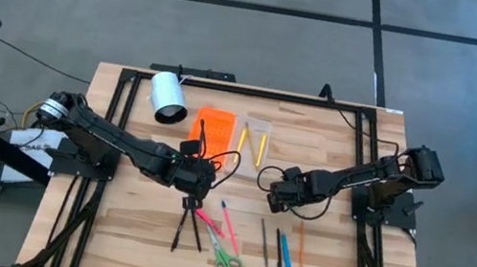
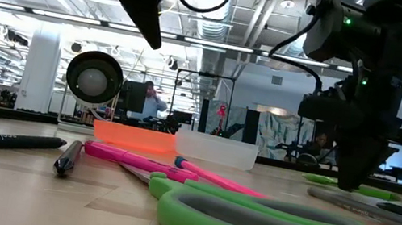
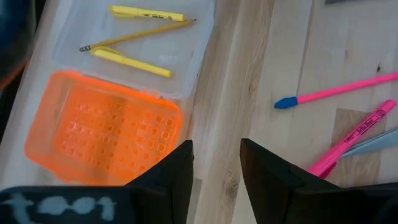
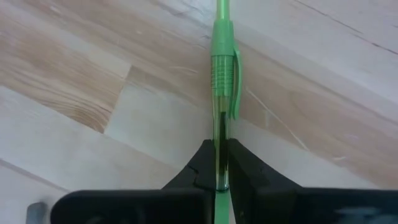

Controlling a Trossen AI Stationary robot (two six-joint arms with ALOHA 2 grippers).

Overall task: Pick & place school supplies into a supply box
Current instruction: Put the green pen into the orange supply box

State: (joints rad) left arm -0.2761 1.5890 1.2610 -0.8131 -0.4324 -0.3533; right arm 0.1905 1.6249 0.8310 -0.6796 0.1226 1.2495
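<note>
The right gripper (image 4: 219, 171) pinched a green pen (image 4: 222, 68) on the table (image 4: 93, 74) — the left gripper (image 3: 216, 163) stood narrowly parted, empty. Pink marker (image 3: 351, 138) lettering was unreadable.

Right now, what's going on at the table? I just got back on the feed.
The right gripper has shut on a green pen lying on the table, right of centre. The left gripper hangs open and empty beside the supply box, whose clear tray already holds three yellow pencils or pens, with its orange lid lying open alongside. Pink pens, green scissors and several other pens remain on the table.
</note>
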